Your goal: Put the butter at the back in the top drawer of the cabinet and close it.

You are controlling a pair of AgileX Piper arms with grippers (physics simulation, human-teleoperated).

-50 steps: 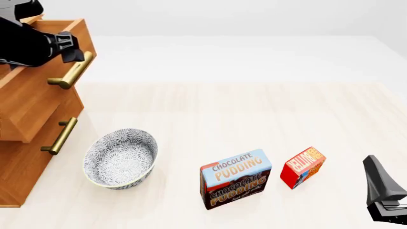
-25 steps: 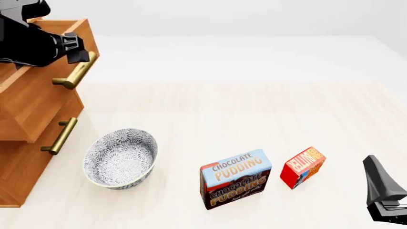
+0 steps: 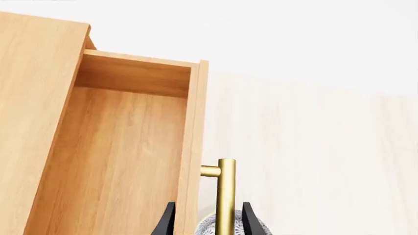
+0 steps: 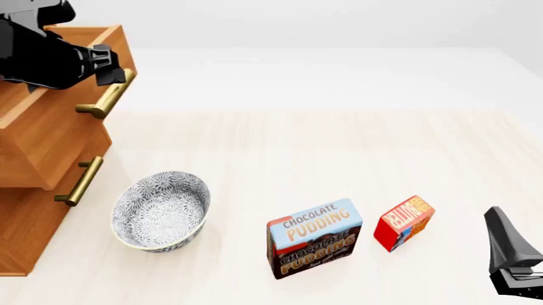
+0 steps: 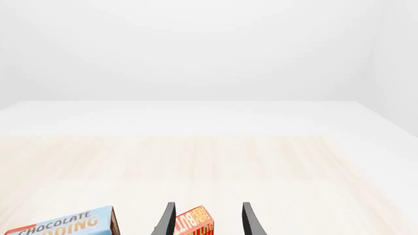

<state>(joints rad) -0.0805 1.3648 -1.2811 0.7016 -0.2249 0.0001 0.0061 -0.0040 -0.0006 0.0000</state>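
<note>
Small red rectangular butter box with orange-yellow label (image 4: 404, 223) stands on the pale wood counter (image 4: 339, 152), lettering side tilted up, untouched. It sits just ahead of the right claw (image 5: 205, 223), whose black fingers are parted wider than the box with nothing between them yet; the box top shows in that gap in the right wrist view. Beside the butter, further from the right claw, stands the larger blue-and-brown "Chocolate Pudding" box (image 4: 314, 238); beyond it a grey patterned ceramic bowl (image 4: 161, 210).

Step in hand, by my read: opening the top drawer. The light brown wooden top drawer (image 3: 130, 147) of the three-drawer wooden cabinet (image 4: 34, 210) is pulled partway out, interior bare. The left claw (image 3: 205, 220) straddles the brass cylindrical bar handle (image 3: 225, 196), one finger on each side; whether the pads actually pinch the bar is hard to tell, the fingertips are cut off at the frame edge.

Next likely needs: drawer out far enough to clear its back section, left claw off the handle, right claw down over the butter to grip its short sides.
</note>
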